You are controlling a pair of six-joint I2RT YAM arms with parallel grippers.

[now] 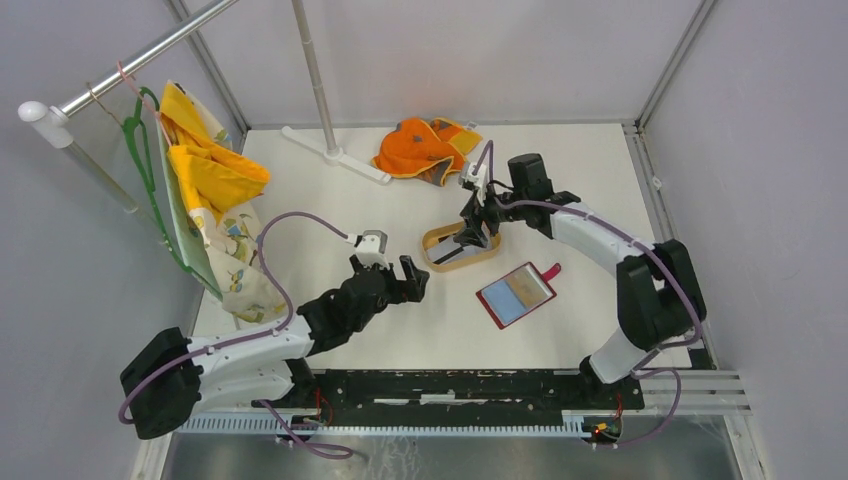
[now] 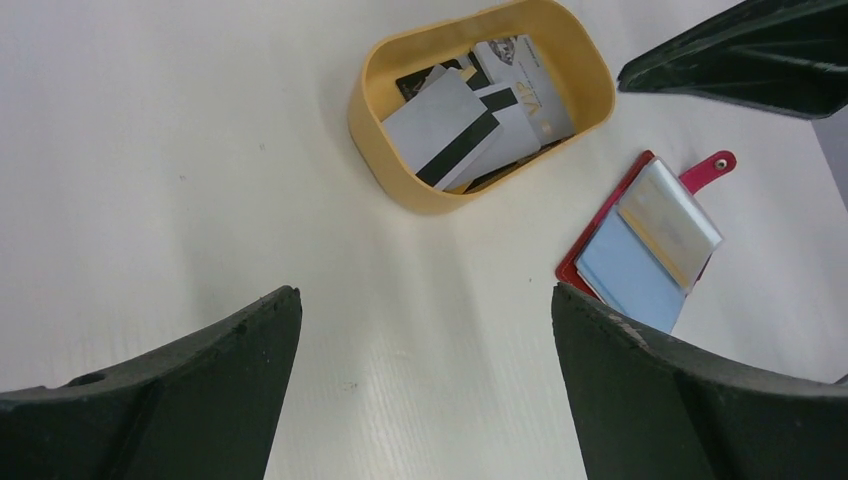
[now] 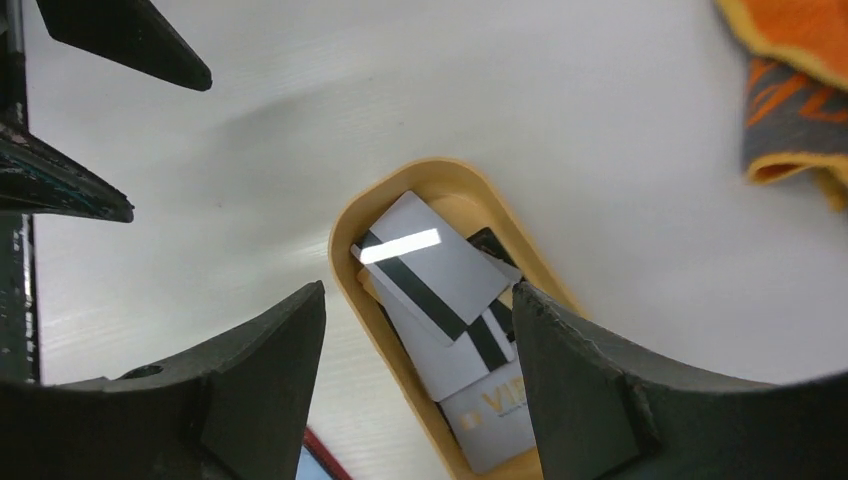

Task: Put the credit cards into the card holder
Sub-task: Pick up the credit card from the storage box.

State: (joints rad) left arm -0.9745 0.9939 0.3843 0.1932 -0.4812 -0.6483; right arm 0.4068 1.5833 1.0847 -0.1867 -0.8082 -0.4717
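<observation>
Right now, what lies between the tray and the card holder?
Only bare table separates the tray from the card holder; the left wrist view shows it.

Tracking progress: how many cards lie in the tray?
4 visible in the tray: a striped grey card on top, a striped white card, a VIP card, a dark card; others may be hidden.
</observation>
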